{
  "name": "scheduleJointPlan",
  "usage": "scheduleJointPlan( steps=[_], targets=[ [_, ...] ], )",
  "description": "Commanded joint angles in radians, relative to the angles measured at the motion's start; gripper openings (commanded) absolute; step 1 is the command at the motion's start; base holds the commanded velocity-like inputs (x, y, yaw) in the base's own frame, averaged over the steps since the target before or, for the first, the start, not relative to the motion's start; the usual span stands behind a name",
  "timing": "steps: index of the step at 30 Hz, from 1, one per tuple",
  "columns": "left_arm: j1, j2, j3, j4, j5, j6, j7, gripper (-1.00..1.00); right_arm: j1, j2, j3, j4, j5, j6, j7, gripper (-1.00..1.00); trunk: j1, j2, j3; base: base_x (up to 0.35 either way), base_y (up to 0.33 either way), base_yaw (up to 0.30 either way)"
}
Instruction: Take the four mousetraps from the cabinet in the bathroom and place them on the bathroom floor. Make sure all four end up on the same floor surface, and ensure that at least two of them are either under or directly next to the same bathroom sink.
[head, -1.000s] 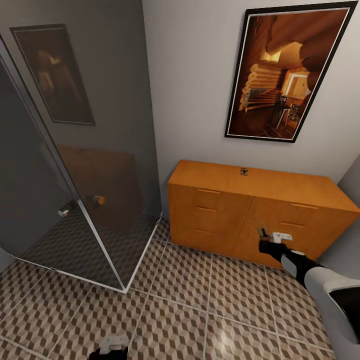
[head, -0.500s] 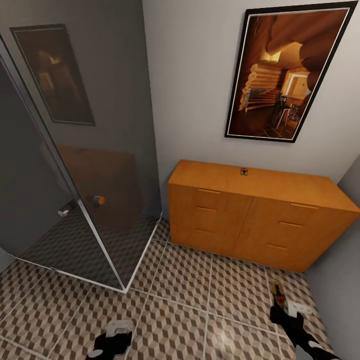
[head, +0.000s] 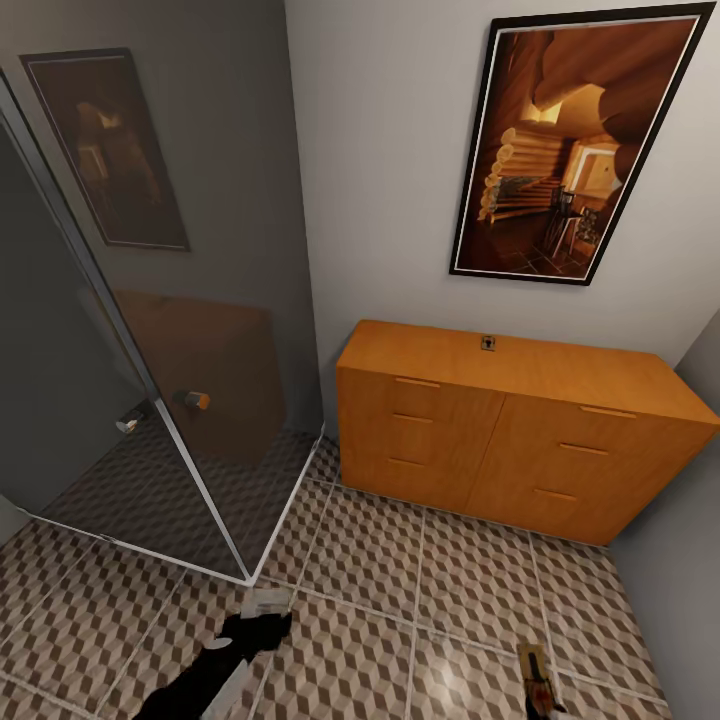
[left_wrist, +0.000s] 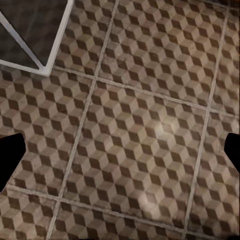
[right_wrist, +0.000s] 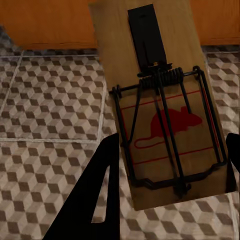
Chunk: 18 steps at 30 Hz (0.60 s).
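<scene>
A mousetrap (right_wrist: 162, 107) is being held between the fingers of the right tool (right_wrist: 170, 172), which are pressed against its two long edges; the wooden board, with its dark spring bar and red mouse print, is being carried above the bathroom floor (right_wrist: 50, 110). From the head camera, the same trap is being seen low in front of the cabinet (head: 510, 430), well apart from it and opposite its right half, held roughly level in the air rather than lying flat on the tiles. The cabinet is being shown with both front halves closed, and a small dark item (head: 488, 343) is resting on its flat top; whether that is another trap cannot be told.

The left tool (head: 268, 603) is being held over the tiles in front of the cabinet's left end, near the corner of the glass shower enclosure (head: 190, 420). Its fingers are spread, and nothing is being gripped between them.

The step in hand is judged to be the carrying of one trap away from the cabinet toward its place on the floor. No sink is being shown here, and what is probably being called for next is a lowering of the right tool until the board is lying flat on the patterned tiles, and only then a release.
</scene>
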Motion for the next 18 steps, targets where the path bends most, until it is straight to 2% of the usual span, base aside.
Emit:
scheduleJointPlan(
  steps=[1,3,6,9,13,18],
  targets=[
    [0.000,0.001,-0.007,-0.047,0.007,0.044,0.009,1.00,0.012,0.007,0.004,0.001,-0.014,-0.015,0.009,-1.00,0.001,-0.002,-0.002,0.000,0.000,0.000],
    [0.000,-0.001,-0.007,-0.129,0.007,0.125,0.009,1.00,0.035,0.022,0.004,0.001,-0.014,-0.046,0.008,-1.00,0.001,-0.002,-0.002,0.000,0.000,0.000],
    [0.000,-0.003,-0.007,-0.201,0.006,0.221,0.021,1.00,0.059,0.039,0.003,0.001,-0.014,-0.066,0.006,-1.00,0.001,-0.002,-0.002,0.000,0.000,0.000],
    [0.000,-0.004,-0.007,-0.245,0.005,0.285,0.054,1.00,0.071,0.044,0.003,0.001,-0.015,-0.068,0.002,-1.00,0.001,-0.002,-0.002,0.000,0.000,0.000],
    [0.000,-0.011,-0.007,-0.276,0.005,0.316,0.091,1.00,0.076,0.047,0.003,0.001,-0.016,-0.053,-0.031,-1.00,0.001,-0.002,-0.002,0.000,0.000,0.000],
    [0.000,-0.016,-0.008,-0.304,0.004,0.324,0.100,1.00,0.077,0.051,0.002,0.000,-0.016,-0.026,-0.097,-1.00,0.001,-0.002,-0.002,0.000,0.000,0.000]
  ],
)
